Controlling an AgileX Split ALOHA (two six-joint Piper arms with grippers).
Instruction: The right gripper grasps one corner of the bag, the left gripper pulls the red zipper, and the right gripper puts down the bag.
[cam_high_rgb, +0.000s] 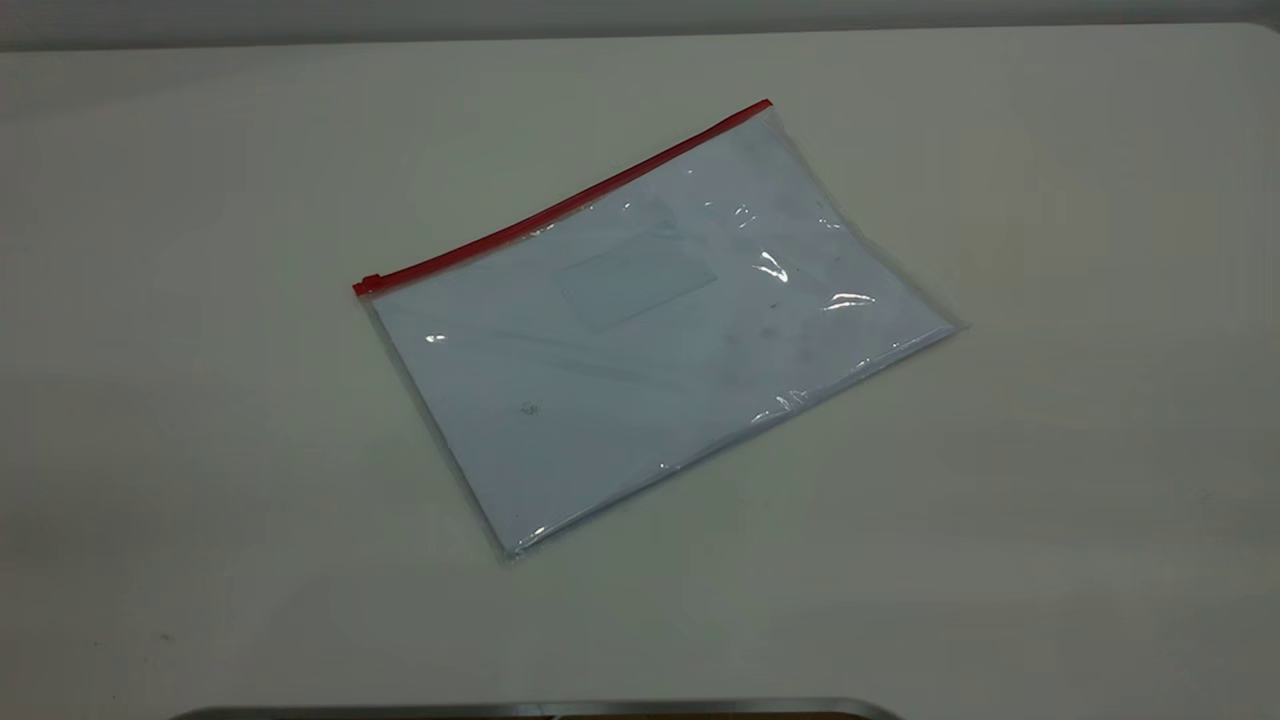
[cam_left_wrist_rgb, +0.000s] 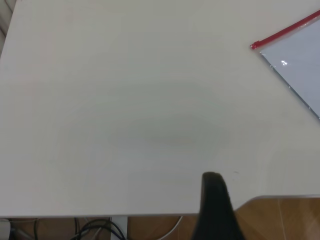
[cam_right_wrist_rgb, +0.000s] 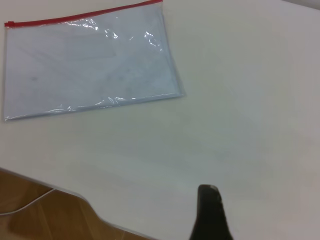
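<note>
At the bottom edge of each wrist view, the left claw (cam_left_wrist_rgb: 215, 200) and right claw (cam_right_wrist_rgb: 210, 210) are hanging near the table (cam_high_rgb: 200, 500) rim, and I cannot tell whether either is apart or together. The bag (cam_high_rgb: 640, 370) is lying flat mid-frame, so any corner pinch is probably risking sliding the slick film or catching one layer. Beyond, the red zipper (cam_high_rgb: 560, 208) is running from upper right to its small slider (cam_high_rgb: 368, 284) at middle left, which looks easy to miss.

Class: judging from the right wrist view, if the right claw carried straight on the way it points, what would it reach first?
Probably bare table; the bag lies off to one side, though depth is unclear. One finger of the claw shows.
</note>
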